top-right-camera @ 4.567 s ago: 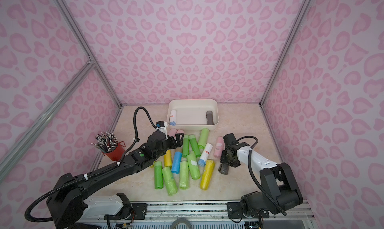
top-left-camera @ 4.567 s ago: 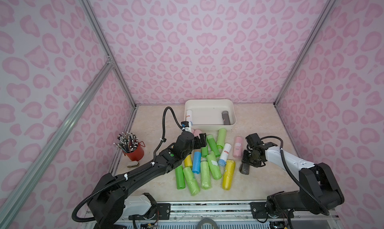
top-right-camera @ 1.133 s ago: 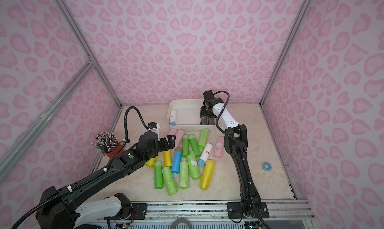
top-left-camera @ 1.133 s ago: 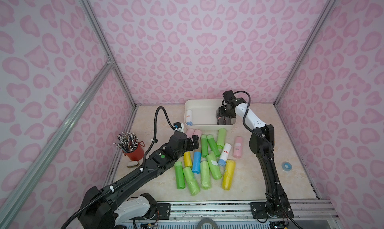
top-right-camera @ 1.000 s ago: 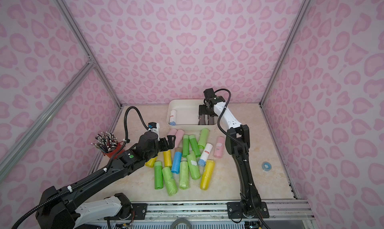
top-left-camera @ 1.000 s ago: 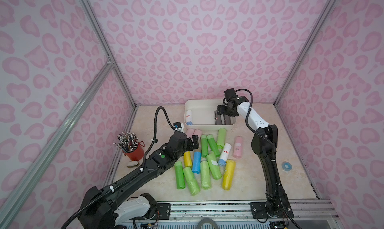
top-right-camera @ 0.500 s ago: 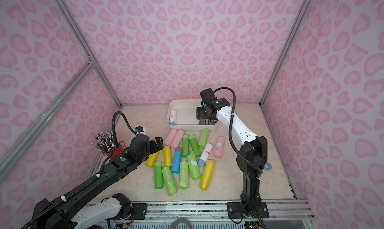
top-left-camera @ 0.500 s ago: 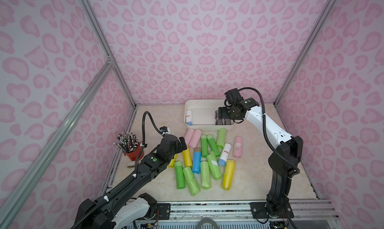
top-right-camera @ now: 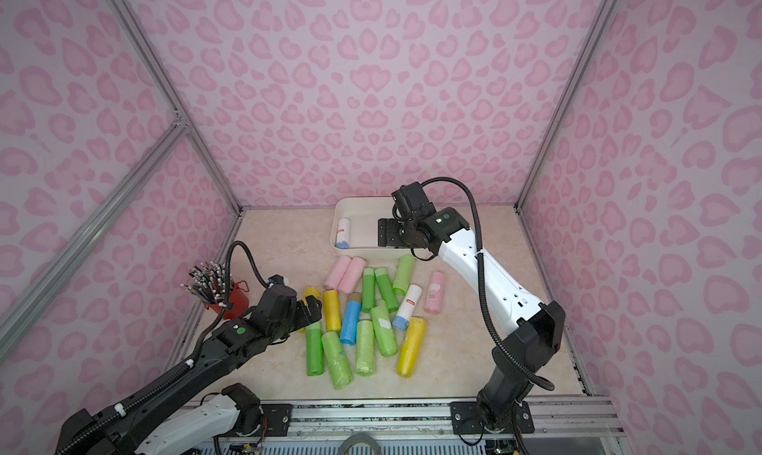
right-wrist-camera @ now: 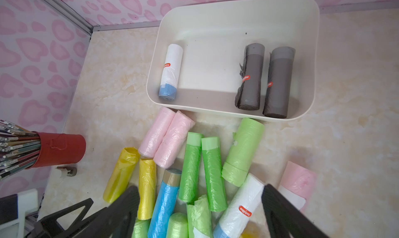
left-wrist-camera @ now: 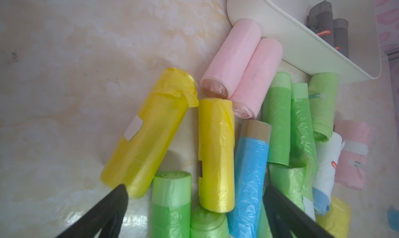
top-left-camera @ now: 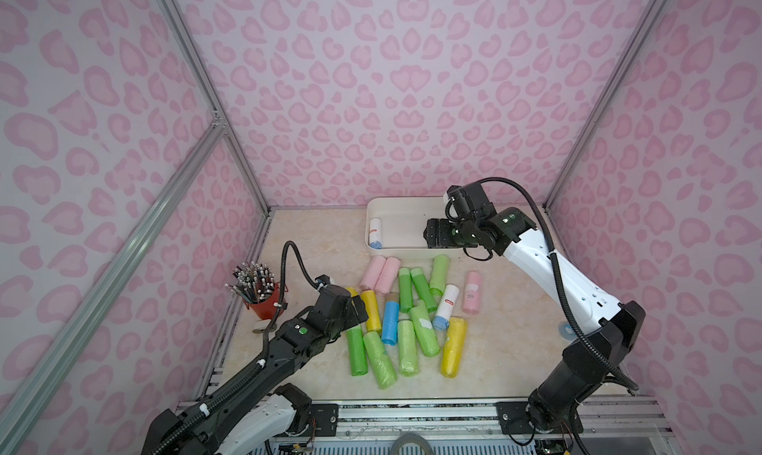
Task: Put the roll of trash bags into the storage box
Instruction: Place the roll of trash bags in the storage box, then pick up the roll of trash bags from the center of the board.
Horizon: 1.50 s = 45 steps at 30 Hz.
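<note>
Far left, the red cup point(top-left-camera: 264, 308) bristles with pencils, close to the side wall. Just beside it the left gripper point(top-left-camera: 356, 308) hovers low over the near-left edge of the pile of trash-bag rolls point(top-left-camera: 406, 333). Its jaws are spread wide and nothing is in them. The left wrist view shows the two dark fingers point(left-wrist-camera: 121, 196) framing a tilted yellow roll point(left-wrist-camera: 149, 135), a straighter yellow roll, a green one and a blue one. None of them is gripped.

The pile itself lies flat on the marble-look table point(top-left-camera: 507, 350), a jumble of green, yellow, pink, blue and white rolls, touching and overlapping. Two pink rolls point(right-wrist-camera: 166, 137) lie side by side just in front of the box.

Behind the pile, against the back wall, stands the storage box point(right-wrist-camera: 237, 3). Inside, a white roll point(top-left-camera: 374, 233) with a blue end lies along its left wall. Two grey rolls point(right-wrist-camera: 250, 77) lie parallel near its right wall, seen only in the wrist views.

The right gripper point(top-left-camera: 437, 233) hangs raised over the box's right half. Its jaws are wide apart and it grips nothing.

Furthest right, a single pink roll point(top-left-camera: 472, 292) lies a little apart from the pile.
</note>
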{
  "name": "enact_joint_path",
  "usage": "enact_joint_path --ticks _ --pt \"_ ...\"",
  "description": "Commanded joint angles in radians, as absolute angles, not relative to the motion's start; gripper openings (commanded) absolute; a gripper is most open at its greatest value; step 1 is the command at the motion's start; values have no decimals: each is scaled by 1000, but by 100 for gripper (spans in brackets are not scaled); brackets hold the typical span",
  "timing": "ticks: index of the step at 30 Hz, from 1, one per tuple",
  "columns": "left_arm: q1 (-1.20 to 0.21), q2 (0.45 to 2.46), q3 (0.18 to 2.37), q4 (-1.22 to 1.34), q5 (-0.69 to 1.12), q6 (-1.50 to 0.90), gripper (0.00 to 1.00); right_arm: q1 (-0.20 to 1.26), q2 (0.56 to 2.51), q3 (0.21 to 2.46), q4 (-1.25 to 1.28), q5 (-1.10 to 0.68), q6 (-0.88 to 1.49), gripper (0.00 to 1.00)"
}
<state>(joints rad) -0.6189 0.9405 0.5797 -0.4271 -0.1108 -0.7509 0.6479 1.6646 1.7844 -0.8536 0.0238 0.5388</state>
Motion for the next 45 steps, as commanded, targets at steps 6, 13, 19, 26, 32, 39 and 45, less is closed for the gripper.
enact_joint_path --ticks 6,13,19,26,32,39,45 --pt "-726 972 551 -500 -102 -886 90 665 1566 1737 -793 -66 572 90" --pt "-745 934 474 -502 -75 -944 79 665 1518 1699 -747 -93 583 90" --pt "-765 975 444 -488 -76 -959 77 664 1508 1682 -721 -129 585 90" --pt "-770 996 402 -449 -80 -972 61 665 1515 1682 -711 -144 586 90" --pt "-769 1026 386 -429 -95 -976 42 665 1517 1681 -707 -146 589 90" --pt "-769 1062 391 -404 -95 -969 25 663 1517 1683 -704 -134 588 90" --pt "-769 1071 394 -392 -91 -968 18 660 1535 1684 -707 -136 592 90"
